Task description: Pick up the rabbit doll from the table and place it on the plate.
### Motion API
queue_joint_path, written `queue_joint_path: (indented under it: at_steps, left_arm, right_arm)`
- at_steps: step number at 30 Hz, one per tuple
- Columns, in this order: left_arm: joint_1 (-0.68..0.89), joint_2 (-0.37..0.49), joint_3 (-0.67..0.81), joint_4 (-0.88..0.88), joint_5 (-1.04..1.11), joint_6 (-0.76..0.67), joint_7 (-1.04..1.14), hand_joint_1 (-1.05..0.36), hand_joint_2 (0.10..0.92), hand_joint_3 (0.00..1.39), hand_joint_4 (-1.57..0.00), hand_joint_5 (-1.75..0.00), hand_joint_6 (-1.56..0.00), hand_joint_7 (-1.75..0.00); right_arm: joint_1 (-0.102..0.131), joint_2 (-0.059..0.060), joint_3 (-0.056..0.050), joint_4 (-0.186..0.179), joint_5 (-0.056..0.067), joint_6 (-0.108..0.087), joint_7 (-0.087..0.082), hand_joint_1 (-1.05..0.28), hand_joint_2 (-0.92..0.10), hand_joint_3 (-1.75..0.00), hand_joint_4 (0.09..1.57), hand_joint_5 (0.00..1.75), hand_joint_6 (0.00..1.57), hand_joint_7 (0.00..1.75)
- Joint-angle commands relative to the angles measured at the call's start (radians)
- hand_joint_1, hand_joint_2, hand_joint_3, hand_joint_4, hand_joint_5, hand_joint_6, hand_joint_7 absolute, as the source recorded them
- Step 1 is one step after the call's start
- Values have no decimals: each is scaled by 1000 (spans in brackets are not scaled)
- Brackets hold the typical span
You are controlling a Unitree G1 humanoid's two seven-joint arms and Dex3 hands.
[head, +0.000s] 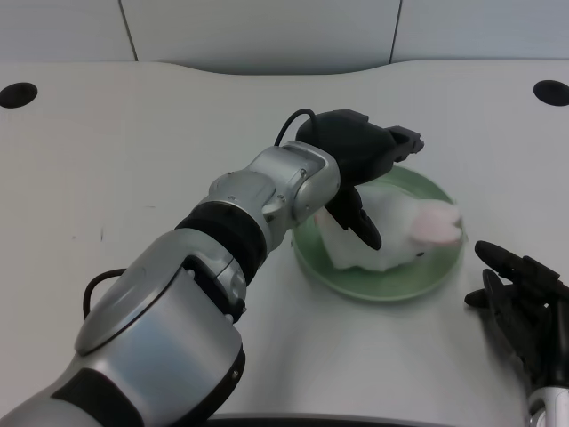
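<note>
The rabbit doll point(391, 233) lies on the green plate point(388, 286), long axis crosswise. The left robot hand point(360, 173) sits directly over it; it is open, not gripping the doll.

We see the rabbit doll point(400, 233) lying on the green plate point(373, 286); our left hand point(356, 165) is over it.

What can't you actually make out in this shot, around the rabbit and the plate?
- Head view: whether the left hand touches the rabbit doll; the hand's back hides any contact.
- Head view: the rabbit doll's left part, covered by a finger, and its pink ear, which is blurred.
- Head view: the left rim of the plate, behind the left forearm.
- Head view: the right hand, cut off by the picture's edge.
</note>
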Motion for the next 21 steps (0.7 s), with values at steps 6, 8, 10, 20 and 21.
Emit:
queue_joint_path:
  at_steps: [6,8,10,20,21]
  left_arm:
    - [-22,16,15,2,-14,34,-32,-1048,921,126,1,1,1,1]
    - [-21,33,30,-1,-27,28,-39,-1048,921,124,1,1,1,1]
    - [-17,54,46,-4,-39,17,-45,-1048,921,127,1,1,1,1]
    - [136,237,217,-63,-225,-188,-61,-993,921,164,-2,-407,-1,-279]
    - [152,249,228,-69,-237,-207,-63,-987,921,175,-1,-431,0,-292]
  right_arm:
    - [-1,-20,-1,8,-5,-3,-19,-320,-921,-273,739,1169,991,50]
    - [-4,-17,-9,10,10,0,0,-316,-921,-273,740,1166,992,51]
    - [-4,-14,-12,7,15,3,5,-321,-921,-271,752,1173,997,54]
    - [-9,-8,-18,5,29,12,26,-303,-921,-282,761,1199,1006,62]
    - [-10,-8,-19,6,35,14,36,-314,-921,-284,756,1206,1004,62]
